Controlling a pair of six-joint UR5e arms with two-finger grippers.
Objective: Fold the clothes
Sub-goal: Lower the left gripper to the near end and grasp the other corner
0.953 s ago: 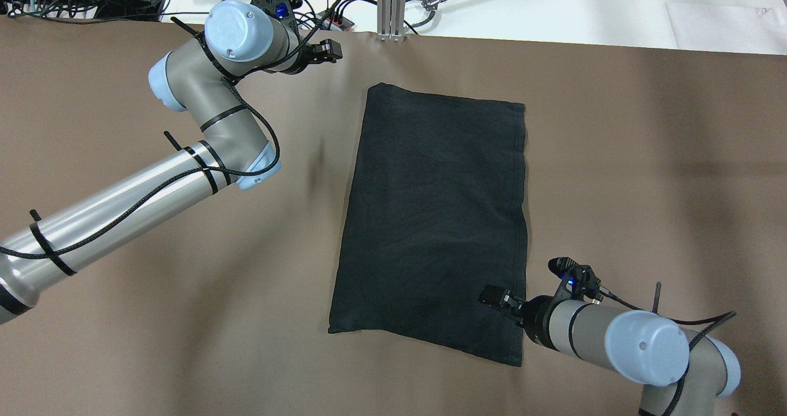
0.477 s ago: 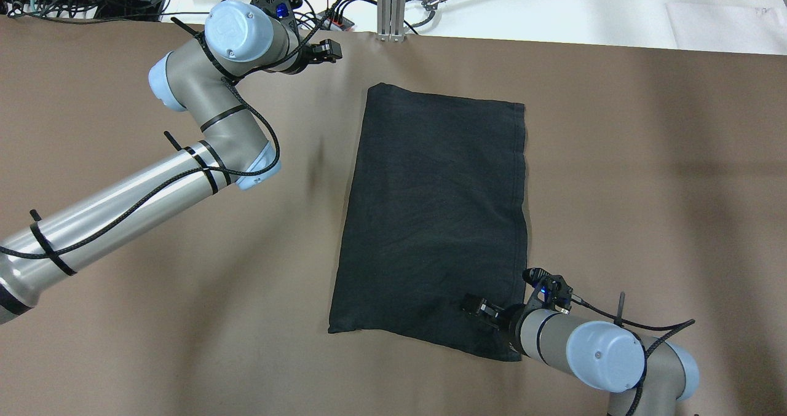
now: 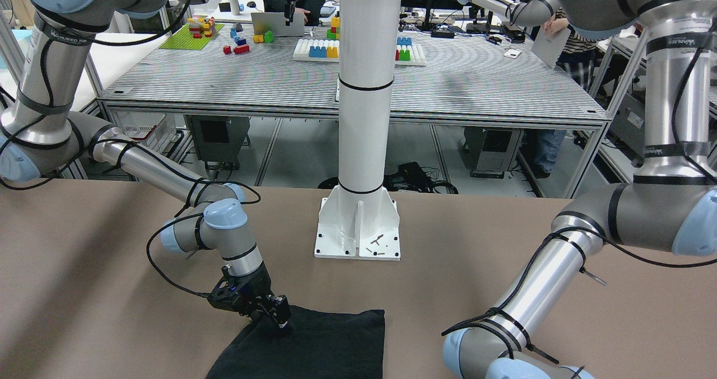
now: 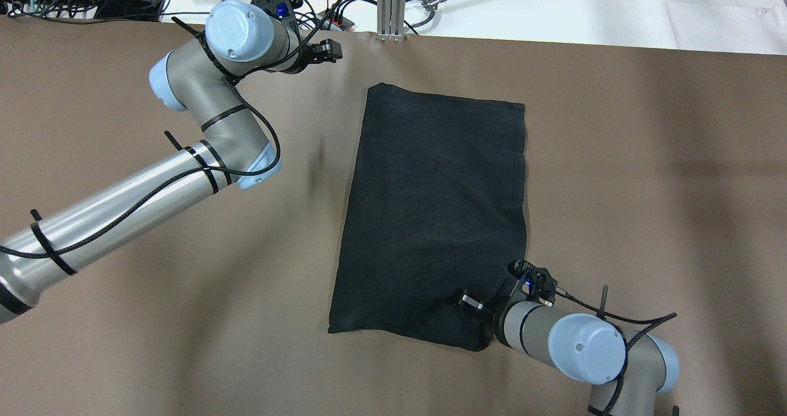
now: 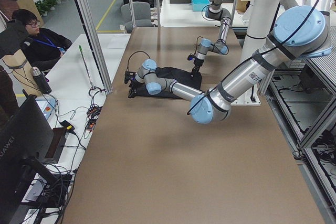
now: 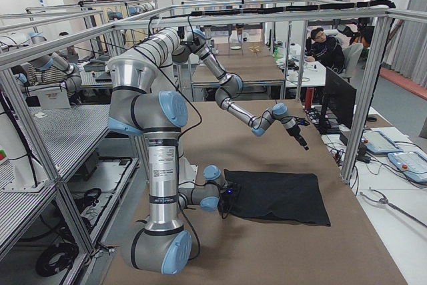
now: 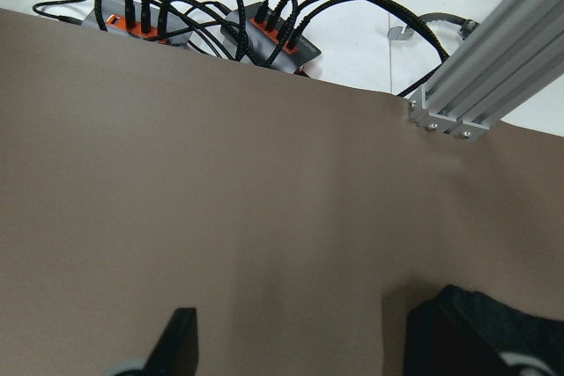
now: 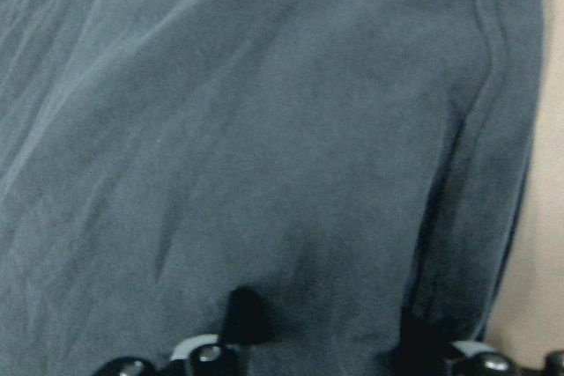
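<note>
While my right gripper (image 4: 462, 301), fingers spread, presses on the lower-right corner of the black garment (image 4: 430, 207) lying mid-frame, my left gripper (image 4: 332, 50) hovers parted at upper left, so I judge a lengthwise fold done and the crosswise fold left.

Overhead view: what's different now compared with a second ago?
The right gripper slid leftward in this view, onto the black garment, and the garment's near right corner was pushed inward with it. Its jaws look apart, pressing on the cloth rather than clamping it. The left gripper and the rest of the garment stayed put.
</note>
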